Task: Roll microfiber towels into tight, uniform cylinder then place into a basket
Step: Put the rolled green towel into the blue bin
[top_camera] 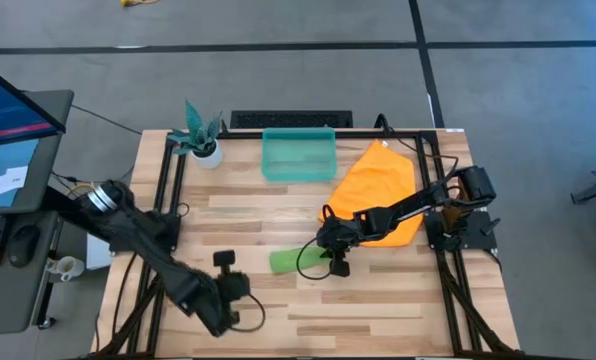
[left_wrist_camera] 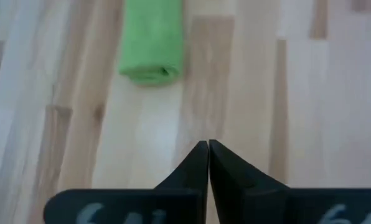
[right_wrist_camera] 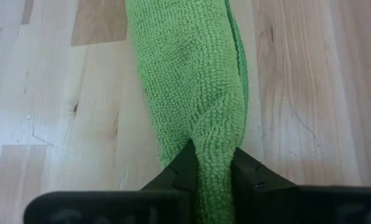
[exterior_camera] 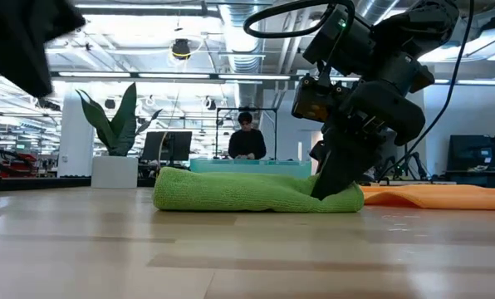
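Note:
The lime green towel (top_camera: 294,259) lies rolled into a short cylinder near the table's middle, resting along its length on the wood. My right gripper (top_camera: 328,256) is at the roll's right end, shut on it. The roll also shows in the low view (exterior_camera: 247,193) and the right wrist view (right_wrist_camera: 192,81). The orange towel (top_camera: 378,190) lies spread flat at the back right. The teal basket (top_camera: 298,172) stands at the far edge. My left gripper (left_wrist_camera: 208,147) is shut on nothing. It hovers over bare wood at the near left, short of the roll's left end (left_wrist_camera: 149,73). My right gripper pinches the green roll's right end (right_wrist_camera: 213,158) between its two fingers (right_wrist_camera: 184,167). The fingers slant down from the table's right side and lie along the roll. The cloth is squeezed narrow between them. The roll lies on the table (exterior_camera: 231,199).
A white pot with a teal plant (top_camera: 204,148) stands at the back left corner. A dark frame (top_camera: 168,190) runs along the table's left and right edges. Bare wood lies at the near side of the table (top_camera: 378,310). A person (exterior_camera: 247,141) shows in the room beyond.

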Tool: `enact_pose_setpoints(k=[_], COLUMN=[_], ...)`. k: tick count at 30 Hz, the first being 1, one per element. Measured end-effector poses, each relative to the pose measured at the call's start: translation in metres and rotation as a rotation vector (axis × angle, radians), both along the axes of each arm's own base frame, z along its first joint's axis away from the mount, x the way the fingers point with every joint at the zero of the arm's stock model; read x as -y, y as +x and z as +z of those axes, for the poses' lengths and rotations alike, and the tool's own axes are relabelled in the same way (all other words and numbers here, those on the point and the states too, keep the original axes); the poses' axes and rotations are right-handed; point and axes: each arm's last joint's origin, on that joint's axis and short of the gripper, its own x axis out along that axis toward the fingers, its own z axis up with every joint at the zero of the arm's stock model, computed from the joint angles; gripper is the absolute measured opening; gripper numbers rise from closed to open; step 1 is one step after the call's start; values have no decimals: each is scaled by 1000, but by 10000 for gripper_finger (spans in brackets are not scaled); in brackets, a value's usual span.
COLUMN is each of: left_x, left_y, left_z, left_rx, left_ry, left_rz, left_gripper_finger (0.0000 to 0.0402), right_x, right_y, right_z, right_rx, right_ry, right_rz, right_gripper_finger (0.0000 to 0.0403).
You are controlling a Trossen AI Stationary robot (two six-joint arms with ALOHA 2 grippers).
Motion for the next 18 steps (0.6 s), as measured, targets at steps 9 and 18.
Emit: enact_pose_setpoints(k=[9, 18], left_x=[-51, -86], left_y=[7, 28], left_z=[-17, -20], left_rx=[423, 427], left_ry=[-70, -80], left_rz=[-48, 2], left_gripper_finger=[7, 67], right_x=[0, 0], right_y=[0, 0], right_z=[0, 0], right_rx=[0, -1], right_ry=[-1, 12], right_rz=[1, 5], right_gripper_finger=[66, 66])
